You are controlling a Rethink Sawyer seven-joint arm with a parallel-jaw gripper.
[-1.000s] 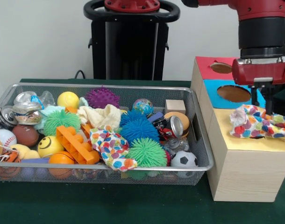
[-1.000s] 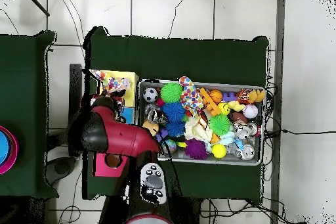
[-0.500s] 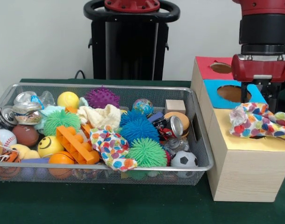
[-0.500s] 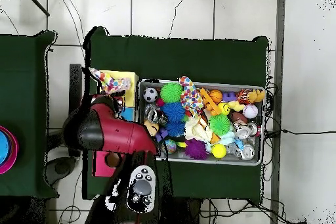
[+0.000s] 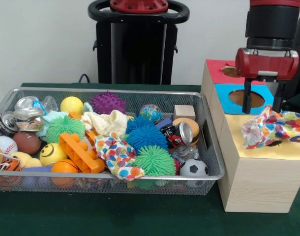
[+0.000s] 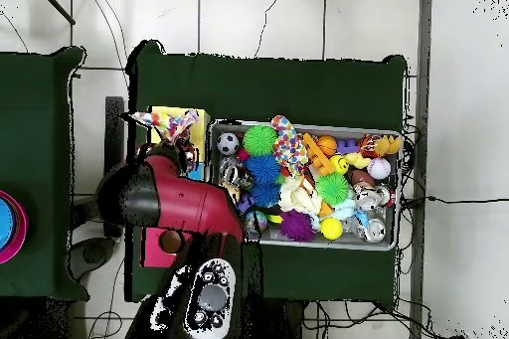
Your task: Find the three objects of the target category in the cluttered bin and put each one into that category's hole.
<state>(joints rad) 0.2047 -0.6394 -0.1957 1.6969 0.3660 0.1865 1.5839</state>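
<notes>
The pincer point(image 5: 262, 102) hangs spread and empty just above the spotted cloth point(image 5: 273, 127), which lies bunched over the yellow hole on the wooden box point(image 5: 253, 182). Advice: push the cloth fully through before searching the bin point(image 5: 209, 147).

Green table point(image 5: 140, 216) carries wire bin point(image 5: 211, 147) and wooden box point(image 5: 253, 184)

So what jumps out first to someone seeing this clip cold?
Probably the wire bin crammed with bright toys, the spiky blue ball and green spiky ball near its middle. Next, the red arm's tool hanging open over the wooden box beside the bin, just above a polka-dot cloth lying on the box's yellow section.
</notes>
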